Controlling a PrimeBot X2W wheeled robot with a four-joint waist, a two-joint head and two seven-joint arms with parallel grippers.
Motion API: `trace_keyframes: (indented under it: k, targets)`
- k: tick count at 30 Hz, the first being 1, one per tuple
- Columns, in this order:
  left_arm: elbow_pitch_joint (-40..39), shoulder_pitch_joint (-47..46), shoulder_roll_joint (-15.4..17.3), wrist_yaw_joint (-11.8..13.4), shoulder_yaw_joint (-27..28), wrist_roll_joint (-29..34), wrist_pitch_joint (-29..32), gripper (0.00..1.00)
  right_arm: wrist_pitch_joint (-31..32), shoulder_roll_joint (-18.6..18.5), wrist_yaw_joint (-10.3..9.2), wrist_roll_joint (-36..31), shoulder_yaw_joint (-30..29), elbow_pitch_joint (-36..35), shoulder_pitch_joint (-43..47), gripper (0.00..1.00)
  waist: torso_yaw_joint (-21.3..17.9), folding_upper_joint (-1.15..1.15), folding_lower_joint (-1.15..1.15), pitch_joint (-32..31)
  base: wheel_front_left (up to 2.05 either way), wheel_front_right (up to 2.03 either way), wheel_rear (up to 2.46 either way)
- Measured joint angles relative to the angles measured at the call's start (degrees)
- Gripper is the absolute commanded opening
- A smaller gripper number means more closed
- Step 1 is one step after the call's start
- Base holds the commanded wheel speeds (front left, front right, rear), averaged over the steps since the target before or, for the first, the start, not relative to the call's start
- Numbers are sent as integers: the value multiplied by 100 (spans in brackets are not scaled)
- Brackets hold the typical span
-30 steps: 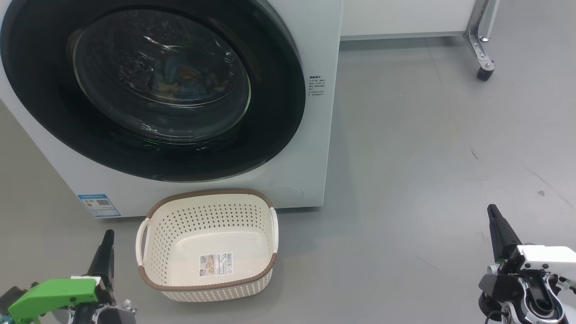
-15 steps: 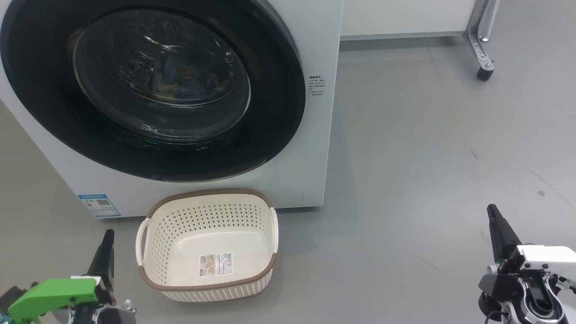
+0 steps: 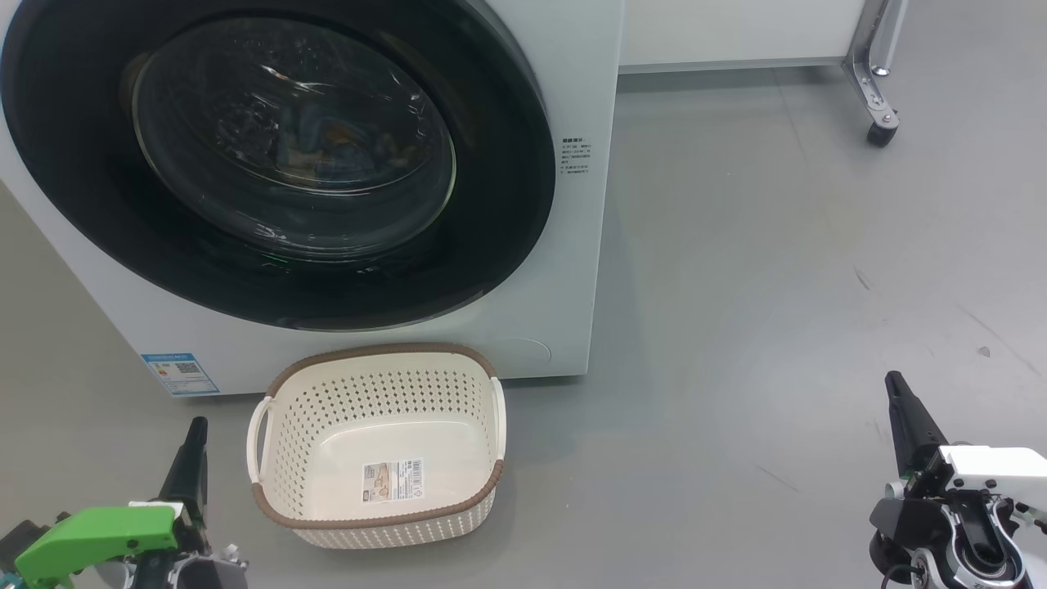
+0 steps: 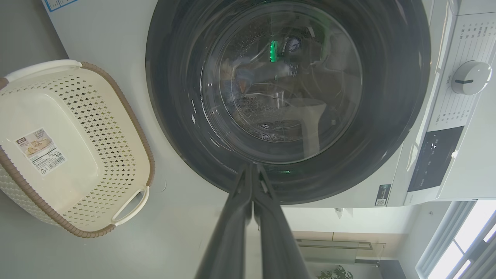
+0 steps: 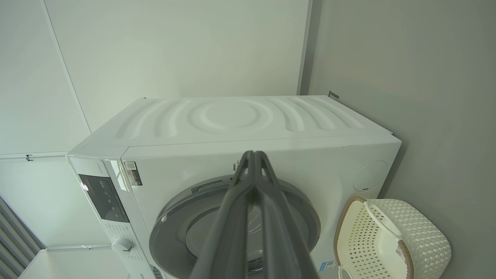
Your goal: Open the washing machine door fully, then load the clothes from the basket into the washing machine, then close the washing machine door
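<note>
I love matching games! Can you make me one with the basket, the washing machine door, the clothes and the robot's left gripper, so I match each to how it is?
Things:
1. basket
2. washing machine door
3. clothes
4. left gripper

How it is:
A. pinched shut, holding nothing
B. empty
C. closed, with a black rim
D. inside, seen through the door

Pairs: 1-B, 2-C, 3-D, 4-A
</note>
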Motion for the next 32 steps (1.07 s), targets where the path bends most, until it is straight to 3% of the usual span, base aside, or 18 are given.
trace_keyframes:
  k: [32]
  targets:
    - [-3, 0, 0, 0, -3, 0, 0, 0, 0, 0, 0, 35, 8, -2, 0, 0, 0, 0, 0, 0, 0, 0, 0]
